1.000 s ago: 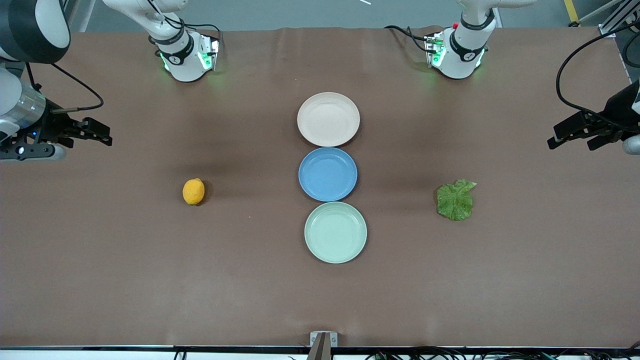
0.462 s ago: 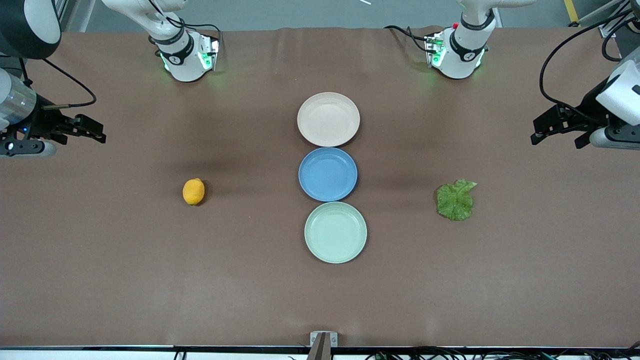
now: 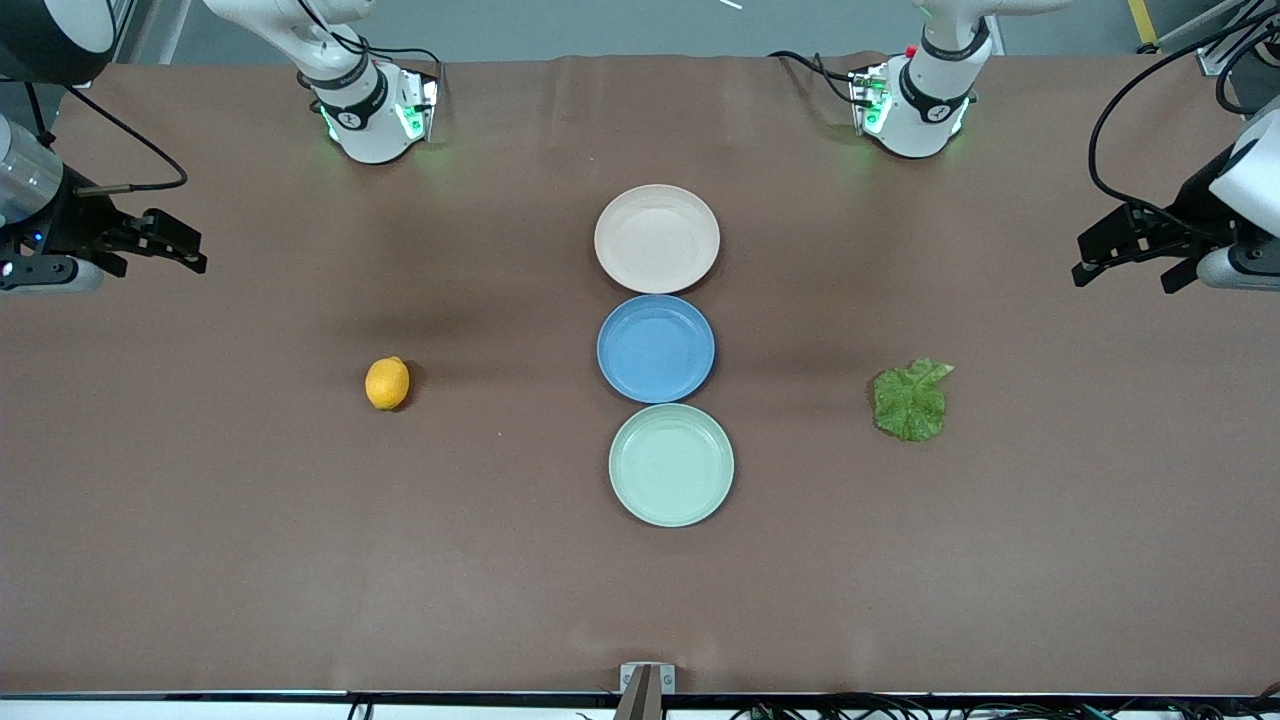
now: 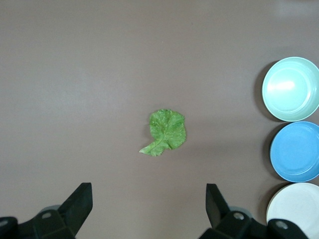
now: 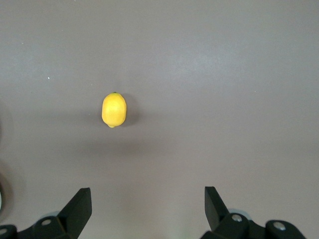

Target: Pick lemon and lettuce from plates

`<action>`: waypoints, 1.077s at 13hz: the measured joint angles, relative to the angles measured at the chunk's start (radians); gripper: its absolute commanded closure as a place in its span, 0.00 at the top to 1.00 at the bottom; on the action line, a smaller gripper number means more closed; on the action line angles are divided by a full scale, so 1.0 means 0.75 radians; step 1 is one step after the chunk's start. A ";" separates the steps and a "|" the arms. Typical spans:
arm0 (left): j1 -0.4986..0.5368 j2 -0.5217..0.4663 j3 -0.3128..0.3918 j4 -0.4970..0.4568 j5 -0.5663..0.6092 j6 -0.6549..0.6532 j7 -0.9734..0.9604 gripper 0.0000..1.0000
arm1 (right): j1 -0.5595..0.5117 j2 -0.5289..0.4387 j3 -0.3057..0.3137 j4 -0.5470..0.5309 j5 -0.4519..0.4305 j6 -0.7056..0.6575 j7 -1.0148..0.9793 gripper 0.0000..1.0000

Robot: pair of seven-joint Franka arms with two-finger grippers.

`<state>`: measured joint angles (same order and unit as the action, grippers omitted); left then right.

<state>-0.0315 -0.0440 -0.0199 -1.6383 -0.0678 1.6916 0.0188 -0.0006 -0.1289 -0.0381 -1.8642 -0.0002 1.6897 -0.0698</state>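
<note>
my left gripper (image 3: 1125, 262) and right gripper (image 3: 172, 243) hang spread over bare table; smooth oval lemon (image 3: 387, 383), crinkled lettuce (image 3: 911, 401) lie off the matte round plates (image 3: 657, 238).

Long brown matte table (image 3: 300, 560), cloth-like cover, slight creases at edge by robot bases. Three round shallow plates in touching row across middle: pale beige-pink plate (image 3: 657, 238) toward base edge, blue plate (image 3: 656, 348) between, pale mint green plate (image 3: 671, 465) toward camera edge. Small oval yellow-orange lemon (image 3: 387, 383) directly on table toward right arm's end. Flat crinkled green lettuce leaf (image 3: 911, 401) directly on table toward left arm's end. Two white robot bases (image 3: 375, 110) on base edge.
</note>
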 measured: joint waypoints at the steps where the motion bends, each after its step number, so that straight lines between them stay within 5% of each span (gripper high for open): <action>1: 0.001 -0.011 0.001 0.013 0.000 -0.010 0.000 1.00 | 0.000 0.000 0.000 0.001 0.000 0.006 0.000 1.00; 7: 0.005 -0.039 0.004 0.064 0.001 -0.218 0.000 1.00 | -0.005 0.098 0.000 0.126 0.000 -0.014 0.000 1.00; 14: 0.005 -0.036 0.004 0.063 0.004 -0.222 0.000 1.00 | -0.005 0.107 0.000 0.132 0.000 -0.024 0.000 1.00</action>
<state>-0.0278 -0.0708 -0.0168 -1.5910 -0.0651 1.5249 0.0188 -0.0045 -0.0485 -0.0380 -1.7651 -0.0002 1.6719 -0.0696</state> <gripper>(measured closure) 0.000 0.000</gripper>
